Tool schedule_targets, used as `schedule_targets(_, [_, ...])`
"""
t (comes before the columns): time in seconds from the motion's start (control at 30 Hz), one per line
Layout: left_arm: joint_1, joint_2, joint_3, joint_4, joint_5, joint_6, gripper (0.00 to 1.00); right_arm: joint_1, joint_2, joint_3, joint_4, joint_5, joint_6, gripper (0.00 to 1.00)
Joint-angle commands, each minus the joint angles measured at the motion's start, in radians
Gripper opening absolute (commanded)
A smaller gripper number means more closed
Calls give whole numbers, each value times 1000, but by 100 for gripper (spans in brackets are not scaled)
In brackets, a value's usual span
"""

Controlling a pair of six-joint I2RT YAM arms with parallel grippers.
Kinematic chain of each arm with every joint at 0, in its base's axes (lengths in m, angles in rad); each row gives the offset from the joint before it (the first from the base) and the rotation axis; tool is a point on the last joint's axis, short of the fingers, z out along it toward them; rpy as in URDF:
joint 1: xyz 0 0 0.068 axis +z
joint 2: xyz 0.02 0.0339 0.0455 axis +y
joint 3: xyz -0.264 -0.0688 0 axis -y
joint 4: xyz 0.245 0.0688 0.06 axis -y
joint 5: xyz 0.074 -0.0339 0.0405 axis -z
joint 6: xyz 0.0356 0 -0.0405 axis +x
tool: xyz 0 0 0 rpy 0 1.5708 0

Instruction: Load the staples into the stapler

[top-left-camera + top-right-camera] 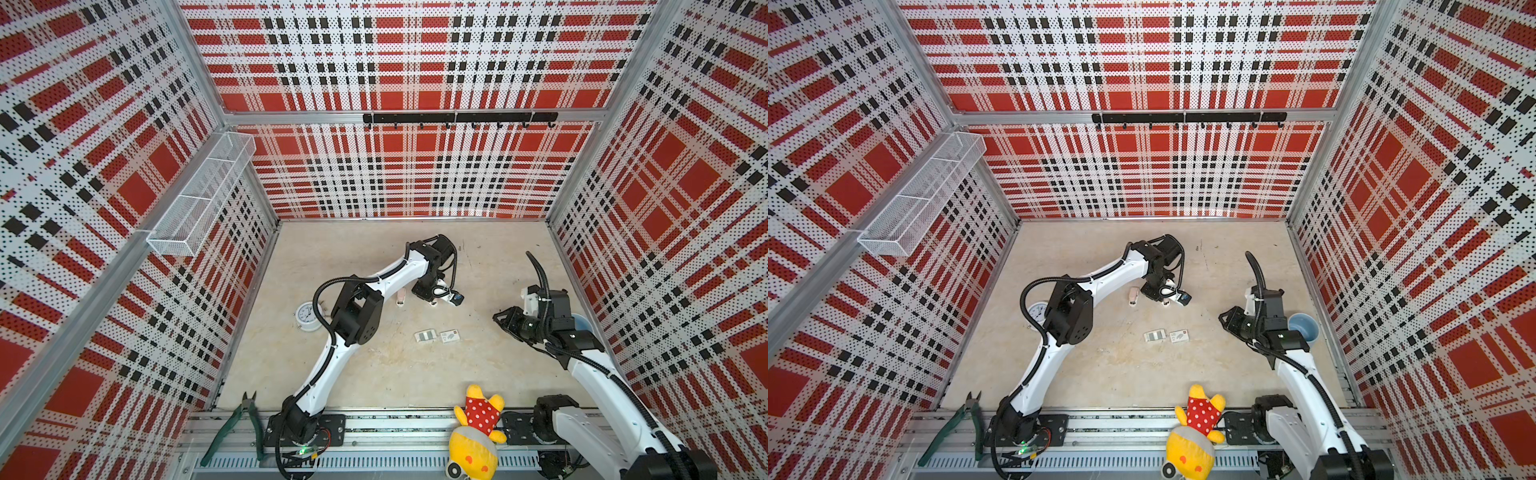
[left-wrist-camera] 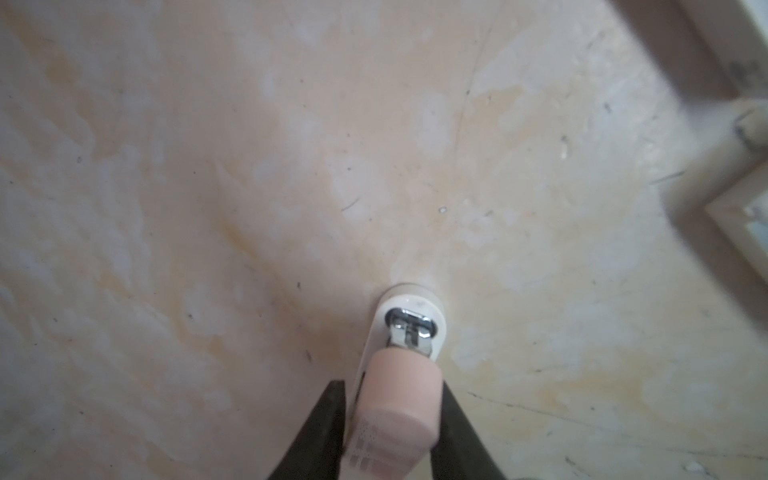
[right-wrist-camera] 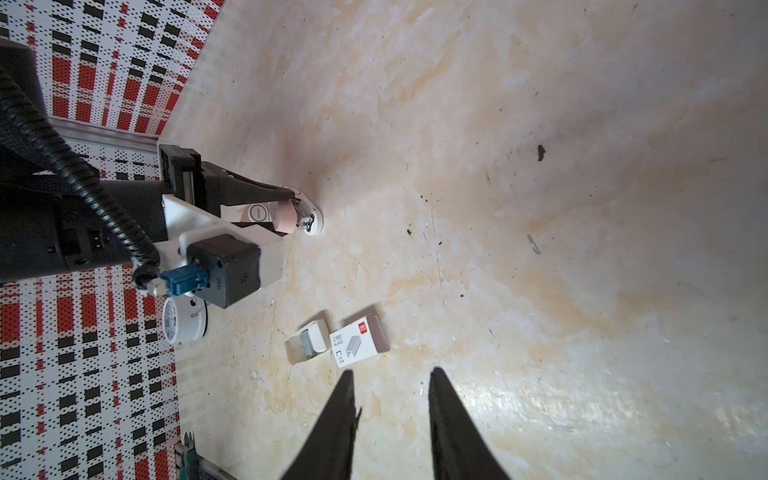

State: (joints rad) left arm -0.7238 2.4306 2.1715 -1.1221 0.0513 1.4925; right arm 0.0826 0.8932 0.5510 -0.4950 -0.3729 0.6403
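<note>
the left gripper [image 2: 391,388] clamps the pink stapler [image 2: 401,374] at the table [image 2: 166,208]. the right gripper [image 3: 391,371] hangs open, empty, near the staples [image 3: 308,343] and white box [image 3: 357,338].

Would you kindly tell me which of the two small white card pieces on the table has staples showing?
The open tray, nearer the clock: a grey staple strip lies bare in it. The sleeve beside it shows only print.

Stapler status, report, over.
Left gripper shut on pink stapler. Right gripper open, empty. Staples in tray on table, not loaded. No obstruction seen.
</note>
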Motion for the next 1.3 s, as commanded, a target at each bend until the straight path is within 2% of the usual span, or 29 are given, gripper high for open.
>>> schedule_targets(0.0, [3, -23, -10, -1, -21, 201, 30, -4, 12, -17, 49, 0, 2, 32])
schedule_targets(0.13, [7, -40, -22, -1, 3, 179, 27, -6, 29, -20, 63, -10, 5, 32])
schedule_targets(0.4, [21, -71, 2, -13, 82, 44, 23, -6, 119, -4, 119, -67, 5, 32])
schedule_targets(0.9, [12, -152, 5, -26, 276, -298, 21, 21, 466, 110, 424, -352, 13, 32])
schedule_targets(1.07, [-6, -175, -9, -6, 332, -414, 20, 105, 619, 189, 496, -351, 29, 30])
schedule_targets(1.27, [-19, -233, -97, 33, 334, -450, 20, 111, 667, 198, 619, -359, 85, 28])
